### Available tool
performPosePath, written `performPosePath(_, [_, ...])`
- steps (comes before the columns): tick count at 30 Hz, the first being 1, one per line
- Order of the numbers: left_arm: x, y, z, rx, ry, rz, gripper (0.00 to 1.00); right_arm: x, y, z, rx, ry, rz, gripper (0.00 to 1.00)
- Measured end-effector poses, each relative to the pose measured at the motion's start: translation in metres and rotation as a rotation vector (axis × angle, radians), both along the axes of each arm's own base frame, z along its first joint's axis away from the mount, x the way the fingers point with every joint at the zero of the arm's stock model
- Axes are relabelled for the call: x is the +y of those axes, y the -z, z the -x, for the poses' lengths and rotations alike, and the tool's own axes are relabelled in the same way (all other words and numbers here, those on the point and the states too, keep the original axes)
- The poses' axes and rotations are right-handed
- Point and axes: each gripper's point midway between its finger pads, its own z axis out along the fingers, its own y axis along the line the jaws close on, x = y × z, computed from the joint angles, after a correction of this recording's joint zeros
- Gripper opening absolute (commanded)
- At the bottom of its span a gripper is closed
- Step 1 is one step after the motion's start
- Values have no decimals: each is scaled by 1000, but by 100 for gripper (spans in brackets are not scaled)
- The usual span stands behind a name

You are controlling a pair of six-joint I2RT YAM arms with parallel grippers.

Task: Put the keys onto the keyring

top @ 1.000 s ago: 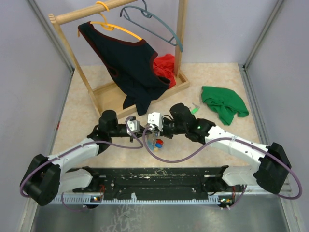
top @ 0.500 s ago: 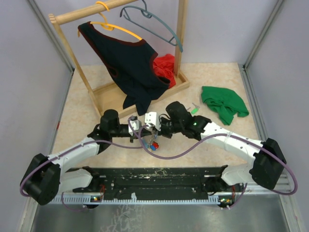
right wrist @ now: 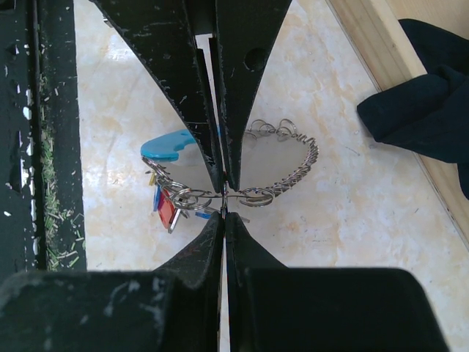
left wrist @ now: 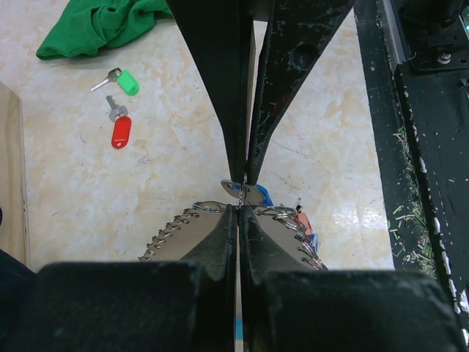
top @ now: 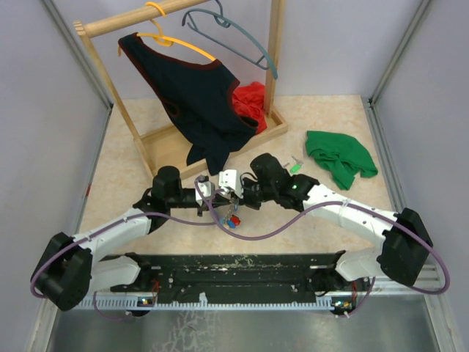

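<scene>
Beige marbled table point(top: 117, 183) carries the whole set-up. At its far side we find the wooden rack point(top: 275, 66), with a dark garment point(top: 194, 95) on a yellow hanger point(top: 179, 42) and a red cloth point(top: 250, 99) on the rack's base. A green cloth point(top: 338, 158) lies crumpled on the table to the right.

Both arms reach inward and meet tip to tip near the table's middle, in front of the rack. The left gripper point(left wrist: 239, 207) is fully closed, finger against finger. A small silver piece sits right at its tips; we cannot tell whether it is pinched. The right gripper point(right wrist: 224, 215) is likewise fully closed, and its tips pinch the thin wire of the keyring point(right wrist: 297, 170).

The keyring sits between the two pairs of tips (its wire runs crosswise to both). Its coiled grey loop spreads to either side of the left fingers; its light-blue band point(right wrist: 167, 145) lies on the side towards the arm bases. The keys point(right wrist: 165, 209) on it, with red and blue caps visible, cluster just beside the band, close to the tips.

Two loose ones lie flat on the table near the green cloth, well apart from the grippers: a green key point(left wrist: 126, 81) and, just beside it, a red key point(left wrist: 121, 132).
</scene>
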Motion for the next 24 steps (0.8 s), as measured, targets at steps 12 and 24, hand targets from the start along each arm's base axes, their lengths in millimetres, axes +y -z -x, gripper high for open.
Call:
performPosePath(12, [-2,-5,-3,-21,-3,18,0,-3,-6,-1,-17,4,-17,0])
performPosePath(24, [0,1,-2,-7,-5,-2,0,0,1,-2,26,13,4,0])
